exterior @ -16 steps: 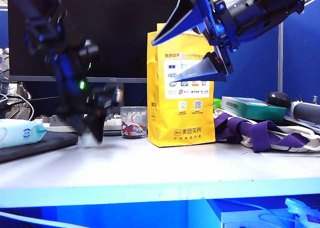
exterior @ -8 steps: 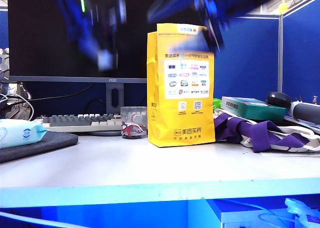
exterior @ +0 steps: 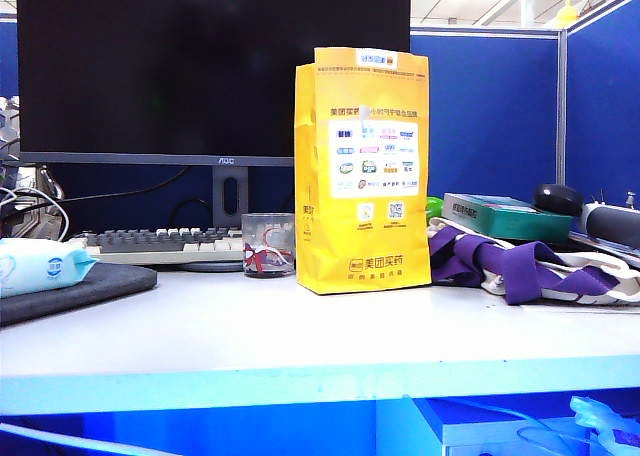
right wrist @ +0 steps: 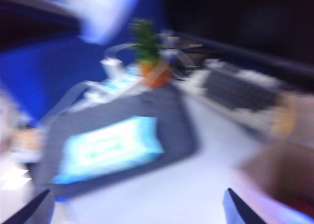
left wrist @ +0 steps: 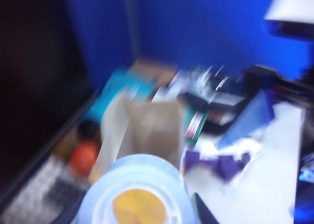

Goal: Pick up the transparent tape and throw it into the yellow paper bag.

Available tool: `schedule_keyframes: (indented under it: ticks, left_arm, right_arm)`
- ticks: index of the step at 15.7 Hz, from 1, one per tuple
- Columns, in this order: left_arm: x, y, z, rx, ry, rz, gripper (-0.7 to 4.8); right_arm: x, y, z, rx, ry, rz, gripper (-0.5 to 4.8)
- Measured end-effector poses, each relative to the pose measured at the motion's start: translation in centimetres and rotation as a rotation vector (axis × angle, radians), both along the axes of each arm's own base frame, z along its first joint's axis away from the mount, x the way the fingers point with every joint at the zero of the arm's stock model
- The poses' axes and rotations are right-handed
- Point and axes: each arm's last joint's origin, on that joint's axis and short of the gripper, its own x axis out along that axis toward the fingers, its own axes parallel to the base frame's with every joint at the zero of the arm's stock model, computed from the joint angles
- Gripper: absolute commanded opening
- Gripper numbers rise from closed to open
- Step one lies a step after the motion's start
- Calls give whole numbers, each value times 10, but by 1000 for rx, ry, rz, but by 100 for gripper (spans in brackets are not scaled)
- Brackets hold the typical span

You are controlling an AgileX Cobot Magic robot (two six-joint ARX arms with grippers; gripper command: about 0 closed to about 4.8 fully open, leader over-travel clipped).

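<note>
The yellow paper bag (exterior: 362, 176) stands upright in the middle of the desk, and neither arm shows in the exterior view. In the blurred left wrist view the transparent tape (left wrist: 147, 166), a pale round roll, sits between the dark jaws of my left gripper (left wrist: 137, 211), which is shut on it. The bag's open top (left wrist: 147, 126) lies just beyond and below the roll. My right gripper (right wrist: 136, 204) is open with nothing between its fingers, high up near the bag, pointing towards the desk's left part.
A glass cup (exterior: 268, 244) stands just left of the bag, with a keyboard (exterior: 160, 244) and monitor (exterior: 200, 66) behind. A wet-wipes pack (exterior: 40, 266) lies on a dark mat at the left. Purple straps (exterior: 520, 266) and a teal box (exterior: 505, 216) crowd the right.
Both arms have risen out of the exterior view. The left gripper went up from the desk beside the cup and across towards the bag's top, carrying the roll.
</note>
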Motion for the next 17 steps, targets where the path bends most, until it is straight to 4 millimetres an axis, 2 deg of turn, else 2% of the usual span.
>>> schedule_keyframes:
  ticks: [2, 5, 7, 10, 11, 12, 13, 16, 17]
  left_arm:
    - [9, -4, -4, -17, -20, -25, 247]
    - [37, -15, -21, -84, -18, -156, 247]
    - [58, -29, -37, -133, -15, -211, 247]
    - [79, -61, -60, -184, -29, -288, 247]
    - [83, -72, -67, -190, -36, -307, 261]
    - [85, -87, -75, -188, -32, -319, 337]
    - [86, -95, -81, -184, -29, -310, 479]
    - [94, -96, -85, -170, -31, -112, 479]
    - [94, -95, -84, -177, -19, -98, 479]
  right_arm:
    - [-6, -7, 12, -90, -33, -79, 473]
    - [-21, -25, 27, -172, -89, -221, 473]
    - [-33, -35, 40, -161, -127, -250, 473]
    - [-40, -36, 38, -184, -83, -241, 473]
    - [-39, -36, 36, -195, -67, -241, 473]
    - [-38, -36, 34, -207, -54, -248, 473]
    - [-38, -37, 33, -215, -51, -255, 473]
    - [-38, -37, 33, -221, -52, -261, 474]
    - [-38, -37, 33, -221, -51, -261, 474]
